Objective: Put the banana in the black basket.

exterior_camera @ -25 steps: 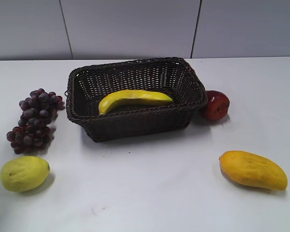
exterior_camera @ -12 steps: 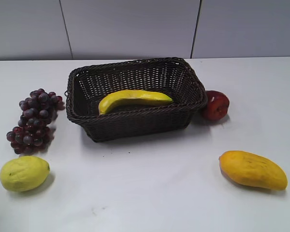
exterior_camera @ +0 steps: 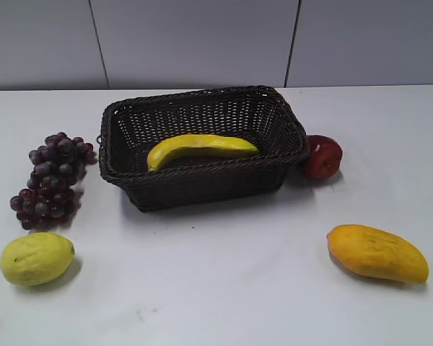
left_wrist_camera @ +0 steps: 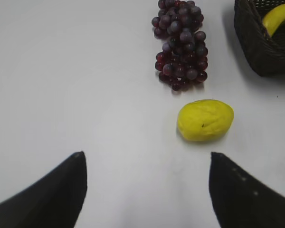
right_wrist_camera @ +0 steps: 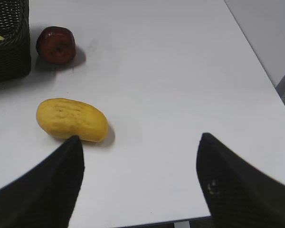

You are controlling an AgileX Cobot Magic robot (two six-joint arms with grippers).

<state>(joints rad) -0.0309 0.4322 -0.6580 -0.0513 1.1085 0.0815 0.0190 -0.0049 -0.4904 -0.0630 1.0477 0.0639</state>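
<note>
The banana (exterior_camera: 199, 147) lies inside the black basket (exterior_camera: 202, 189) at the back middle of the white table, its length along the basket. Part of the banana (left_wrist_camera: 277, 18) and a basket corner (left_wrist_camera: 256, 50) show at the top right of the left wrist view. A basket corner (right_wrist_camera: 9, 52) shows at the top left of the right wrist view. My left gripper (left_wrist_camera: 145, 154) is open and empty above bare table, near the lemon. My right gripper (right_wrist_camera: 138, 137) is open and empty above the table near its front right edge. Neither gripper shows in the exterior view.
Purple grapes (exterior_camera: 52, 179) lie left of the basket, with a yellow lemon (exterior_camera: 36, 258) in front of them. A red apple (exterior_camera: 322, 156) lies close to the basket's right side. An orange-yellow mango (exterior_camera: 377, 253) lies front right. The table's right edge (right_wrist_camera: 256, 61) is close to my right gripper.
</note>
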